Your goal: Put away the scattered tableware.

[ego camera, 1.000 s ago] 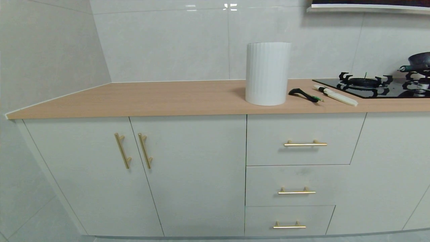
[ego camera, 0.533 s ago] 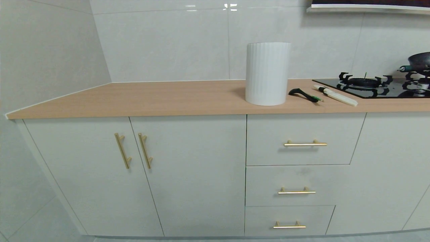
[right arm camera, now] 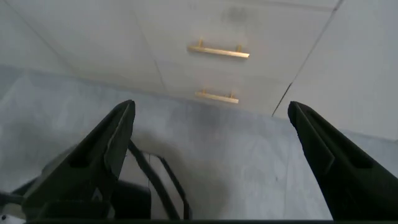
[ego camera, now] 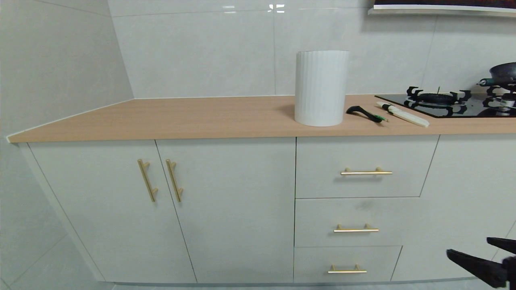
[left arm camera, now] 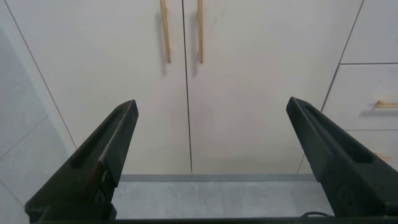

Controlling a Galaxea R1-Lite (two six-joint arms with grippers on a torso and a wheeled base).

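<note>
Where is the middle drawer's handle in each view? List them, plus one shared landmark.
Head view: middle drawer's handle, between top handle and bottom handle.
Left wrist view: handle cut by frame edge, past double doors.
Right wrist view: handle above the bottom handle.
Shared landmark: drawer stack.

Pale glossy wall tiles (ego camera: 193,52) cover the back wall across the top of the frame and the side wall (ego camera: 52,64) at the upper left. A glare of light (ego camera: 276,7) shows on them at top centre. A wooden countertop (ego camera: 181,117) runs across the middle into the left corner. Below it, at the lower left, are two white cabinet doors (ego camera: 225,209) with brass bar handles (ego camera: 174,180) side by side. At the lower right are three stacked drawers (ego camera: 363,153), each with a horizontal brass handle (ego camera: 366,172). A black gas hob (ego camera: 443,105) sits at the right edge, under a wall-mounted unit (ego camera: 443,9) in the upper right corner. At the cabinets' foot a grey plinth (left arm camera: 249,178) meets the grey floor (left arm camera: 211,202).
</note>
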